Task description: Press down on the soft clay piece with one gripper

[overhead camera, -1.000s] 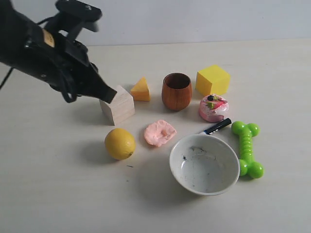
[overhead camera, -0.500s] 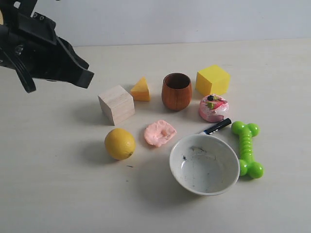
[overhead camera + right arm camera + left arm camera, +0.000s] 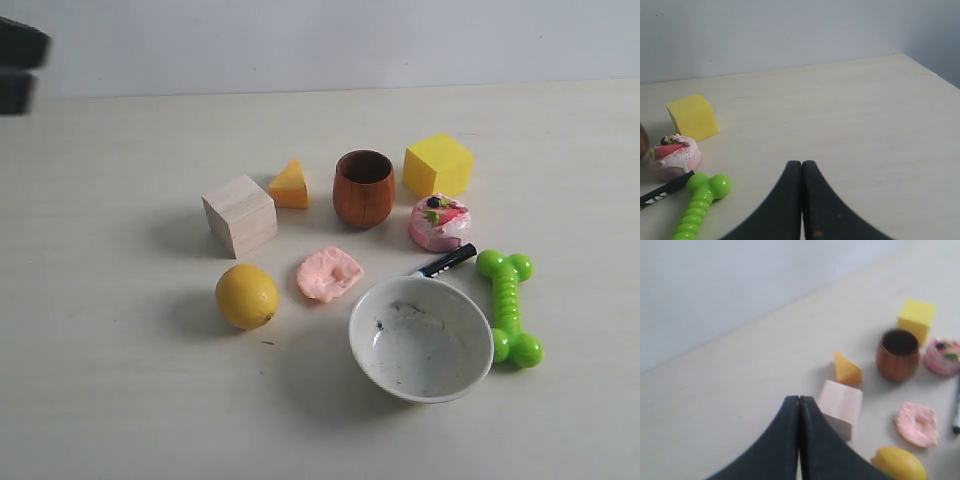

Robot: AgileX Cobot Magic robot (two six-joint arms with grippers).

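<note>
Pressed tip to tip, the black two-fingered left claw (image 3: 799,400) hangs well above the pale table (image 3: 120,390). In its own wrist view the fingers point toward the light wooden cube (image 3: 239,214), not toward the target. The exterior view shows almost nothing of that arm, only a dark blurred shape (image 3: 18,62) at the upper left edge. The black right claw (image 3: 801,164) is likewise closed on nothing, over bare table near the green bone-shaped chew toy (image 3: 697,206).

The flat, lumpy, salmon-pink soft clay piece (image 3: 329,273) lies on the table between the yellow lemon (image 3: 247,296) and the white ceramic bowl (image 3: 450,360). It sits in front of the brown wooden cup (image 3: 364,190), touches none of these, and no gripper touches it. The left wrist view shows a shallow dimple in its middle, which hints that it may already have been pressed, though that cannot be settled from here.

As things stand, no press is under way. If one is to be made, the left claw looks the nearer choice. It needs to travel over the cube and centre above the clay. With its fingers together, it should descend straight, clear of the lemon and the bowl rim, and stop once the putty gives.
</note>
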